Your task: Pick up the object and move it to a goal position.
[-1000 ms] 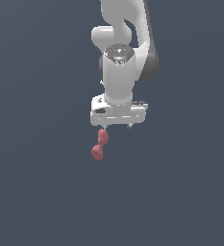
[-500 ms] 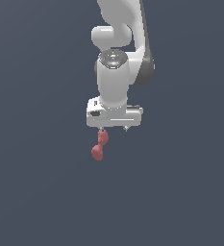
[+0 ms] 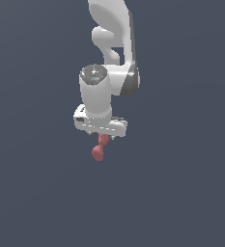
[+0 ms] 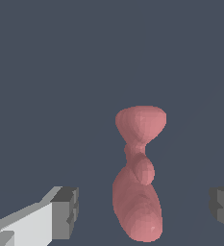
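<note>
Hanging wide open, the jaws straddle the red object without touching it; it lies just beneath the gripper on the plain grey surface, edges unseen. Closing off-centre could squirt the lumpy blob sideways.

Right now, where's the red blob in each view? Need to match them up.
Exterior view: red blob sits just under the white gripper, a little below picture centre, its top tucked behind the gripper body.
Wrist view: blob fills the lower middle, between the two grey fingertips, touching neither.
Shared landmark: the gripper itself, straddling the blob.
</note>
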{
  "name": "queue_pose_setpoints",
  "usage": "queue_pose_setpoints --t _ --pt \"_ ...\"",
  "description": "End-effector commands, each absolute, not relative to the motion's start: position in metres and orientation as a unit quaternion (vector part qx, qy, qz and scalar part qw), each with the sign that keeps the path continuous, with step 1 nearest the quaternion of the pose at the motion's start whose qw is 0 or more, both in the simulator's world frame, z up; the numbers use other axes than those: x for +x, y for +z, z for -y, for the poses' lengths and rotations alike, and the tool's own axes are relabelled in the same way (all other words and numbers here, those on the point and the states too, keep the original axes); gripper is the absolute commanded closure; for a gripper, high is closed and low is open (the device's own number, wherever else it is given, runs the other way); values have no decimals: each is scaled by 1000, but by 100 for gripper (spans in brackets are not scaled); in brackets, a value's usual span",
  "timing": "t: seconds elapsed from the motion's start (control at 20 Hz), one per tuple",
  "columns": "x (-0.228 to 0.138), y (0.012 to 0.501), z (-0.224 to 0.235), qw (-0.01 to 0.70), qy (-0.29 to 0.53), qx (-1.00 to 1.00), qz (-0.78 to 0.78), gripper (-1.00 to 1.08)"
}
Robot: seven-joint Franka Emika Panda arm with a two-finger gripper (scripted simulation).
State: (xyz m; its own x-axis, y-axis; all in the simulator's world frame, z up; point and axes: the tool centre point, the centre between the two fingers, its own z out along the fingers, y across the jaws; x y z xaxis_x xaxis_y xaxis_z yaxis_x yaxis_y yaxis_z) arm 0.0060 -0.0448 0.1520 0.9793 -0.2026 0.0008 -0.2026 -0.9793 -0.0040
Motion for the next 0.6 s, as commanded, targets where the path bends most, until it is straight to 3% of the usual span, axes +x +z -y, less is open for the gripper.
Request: queue_pose_setpoints --t 0.0,0.55 --pt "7 148 52 1 0 -993 -116 -92" --pt "6 129 54 0 0 -993 -120 -92"
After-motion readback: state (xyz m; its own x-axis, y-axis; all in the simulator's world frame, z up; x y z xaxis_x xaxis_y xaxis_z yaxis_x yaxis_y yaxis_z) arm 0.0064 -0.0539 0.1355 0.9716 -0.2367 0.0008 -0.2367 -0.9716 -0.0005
